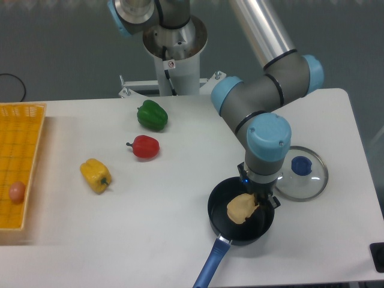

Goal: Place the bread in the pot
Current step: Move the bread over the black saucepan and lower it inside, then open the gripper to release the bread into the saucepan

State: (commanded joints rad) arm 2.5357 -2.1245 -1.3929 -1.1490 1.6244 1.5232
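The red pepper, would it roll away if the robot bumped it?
Probably a little. The red pepper looks round and glossy and lies on its side on the smooth white table, so a nudge could make it wobble or roll. Its lumpy shape and stem would likely stop it soon. The shiny skin might also slip between gripper fingers.

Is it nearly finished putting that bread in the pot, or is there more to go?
Nearly. The bread is already over the pot. The gripper is right at the bread, still holding it up. What looks left is lowering it, releasing and lifting away. The lid lies beside the pot.
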